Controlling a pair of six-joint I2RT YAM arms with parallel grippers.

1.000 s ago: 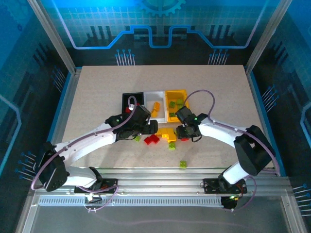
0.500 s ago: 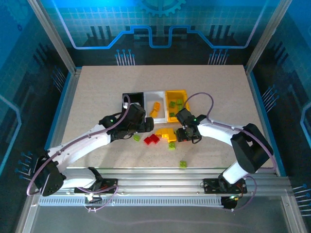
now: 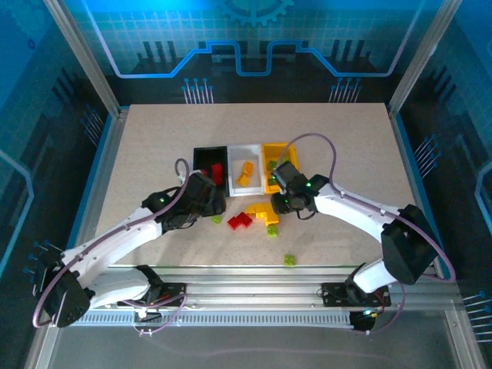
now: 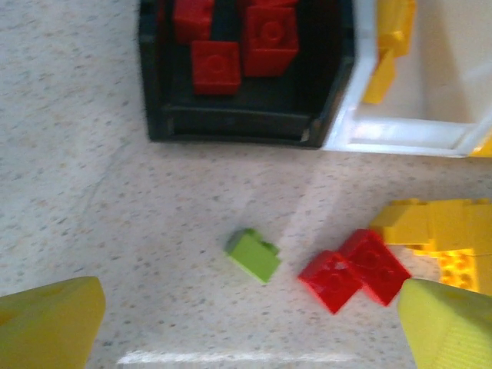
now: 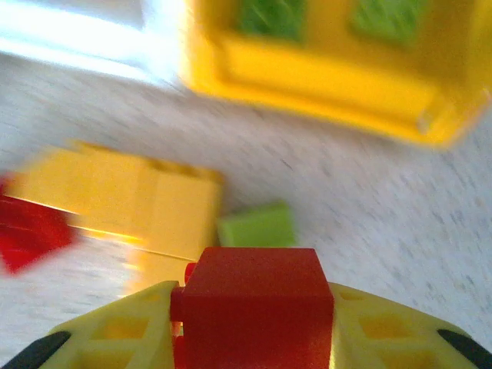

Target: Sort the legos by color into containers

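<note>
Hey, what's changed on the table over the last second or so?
The left claw, open, pulled back from the black bin, nearer and leftward. The right claw closed on a red brick and edged left. Bins and other loose bricks stayed put.

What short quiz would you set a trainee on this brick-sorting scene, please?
1. True or false: the black bin holds green bricks.
2. The right claw is shut on which thing? A. a red brick B. a green brick C. a yellow brick
3. Which bin holds the lime green bricks?

Key:
1. False: it holds red bricks.
2. A.
3. The yellow bin.
</note>
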